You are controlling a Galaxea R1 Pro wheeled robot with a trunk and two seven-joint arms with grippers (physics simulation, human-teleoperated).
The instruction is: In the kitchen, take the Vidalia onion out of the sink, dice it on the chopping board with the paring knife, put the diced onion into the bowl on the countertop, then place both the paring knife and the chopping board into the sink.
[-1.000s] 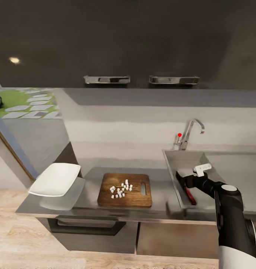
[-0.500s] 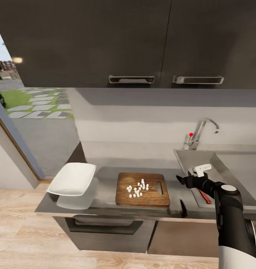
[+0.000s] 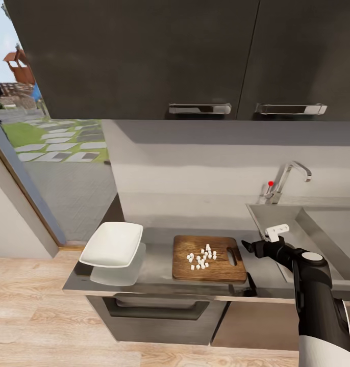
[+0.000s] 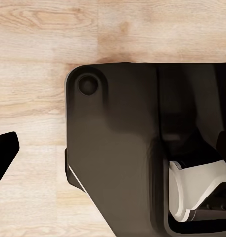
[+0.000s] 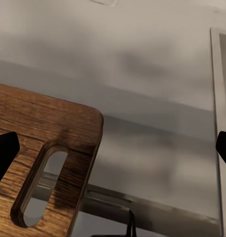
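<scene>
Right gripper (image 3: 248,247) hangs over the countertop (image 3: 157,260), between the board (image 3: 209,259) and the sink (image 3: 277,224). In the right wrist view the two dark fingertips sit at opposite edges of the frame with nothing between them: fingers apart, holding nothing. The left gripper's fingers cannot be judged; the left wrist view gives the robot's dark base over wood floor.

Diced onion (image 3: 202,256) lies as small white bits on the board's centre, slightly toward its far edge. Board handle slot (image 5: 41,185) is at 3 o'clock of the dice, nearest the gripper. Bowl (image 3: 113,244) stands at 9 o'clock of the board, well apart, and looks empty. The knife is not discernible here; the sink interior is partly hidden by the right arm.

Judgement: the dice are not yet moved to the bowl.

Risks:
- Bits are small and loose; tilting or lifting the board by the slot could spill them on the countertop or over its front edge.
- Pinching bits singly may scatter their neighbours.
- Bowl sits near the counter's end; a push could shift it off.
</scene>
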